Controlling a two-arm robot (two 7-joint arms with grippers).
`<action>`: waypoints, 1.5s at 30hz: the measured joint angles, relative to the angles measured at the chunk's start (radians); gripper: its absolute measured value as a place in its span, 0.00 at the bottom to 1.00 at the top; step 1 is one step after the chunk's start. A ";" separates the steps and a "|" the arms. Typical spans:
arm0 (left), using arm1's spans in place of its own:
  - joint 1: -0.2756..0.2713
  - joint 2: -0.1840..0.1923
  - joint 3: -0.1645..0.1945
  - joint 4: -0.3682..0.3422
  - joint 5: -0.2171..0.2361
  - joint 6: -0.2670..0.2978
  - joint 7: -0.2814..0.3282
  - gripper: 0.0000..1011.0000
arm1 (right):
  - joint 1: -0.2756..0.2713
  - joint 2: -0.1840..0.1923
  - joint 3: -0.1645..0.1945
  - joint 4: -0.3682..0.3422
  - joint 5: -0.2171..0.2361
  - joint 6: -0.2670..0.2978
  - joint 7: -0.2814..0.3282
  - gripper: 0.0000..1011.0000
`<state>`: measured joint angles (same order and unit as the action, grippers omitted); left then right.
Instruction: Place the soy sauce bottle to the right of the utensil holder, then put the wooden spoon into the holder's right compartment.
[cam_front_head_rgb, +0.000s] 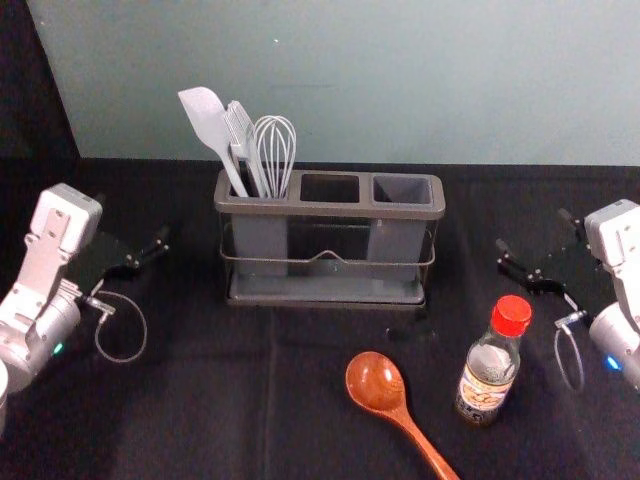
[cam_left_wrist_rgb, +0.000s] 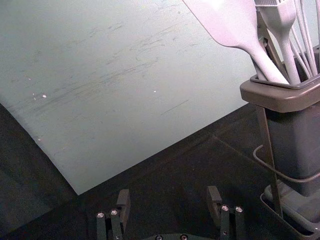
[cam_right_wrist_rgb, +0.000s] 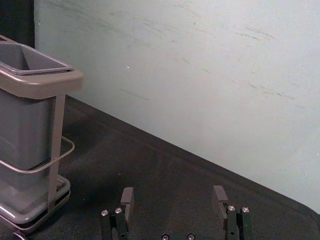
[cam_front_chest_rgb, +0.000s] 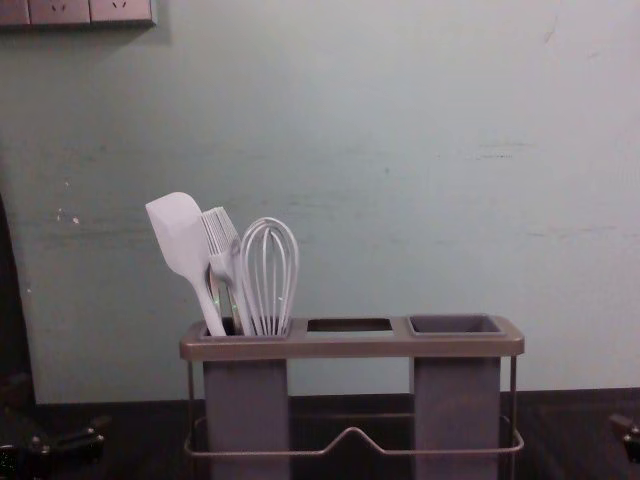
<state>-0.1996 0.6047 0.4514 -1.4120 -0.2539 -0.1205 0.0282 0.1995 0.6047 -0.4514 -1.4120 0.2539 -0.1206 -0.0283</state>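
Note:
The utensil holder stands at the back middle, its left compartment holding a spatula, a brush and a whisk; its right compartment is empty. In front and to the right, the soy sauce bottle with a red cap stands upright. Left of the bottle lies the wooden spoon, bowl toward the holder. My left gripper is left of the holder; the left wrist view shows this gripper open and holding nothing. My right gripper, right of the holder and behind the bottle, is likewise open and empty in the right wrist view.
A black cloth covers the table. Behind it rises a pale grey-green wall panel, with sockets high at the left in the chest view. A cable loop hangs at each wrist.

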 joint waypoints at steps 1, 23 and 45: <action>0.000 0.000 0.000 0.000 0.000 0.000 0.000 0.99 | 0.000 0.000 0.000 0.000 0.000 0.000 0.000 0.99; 0.000 0.000 0.000 0.000 0.000 0.000 0.000 0.99 | 0.000 0.000 0.000 0.000 0.000 0.000 0.000 0.99; 0.000 0.000 0.000 0.000 0.000 0.000 0.000 0.99 | -0.005 0.000 0.006 -0.005 -0.003 -0.001 0.000 0.99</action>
<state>-0.1995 0.6047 0.4514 -1.4120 -0.2539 -0.1205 0.0283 0.1944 0.6051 -0.4454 -1.4170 0.2509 -0.1212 -0.0280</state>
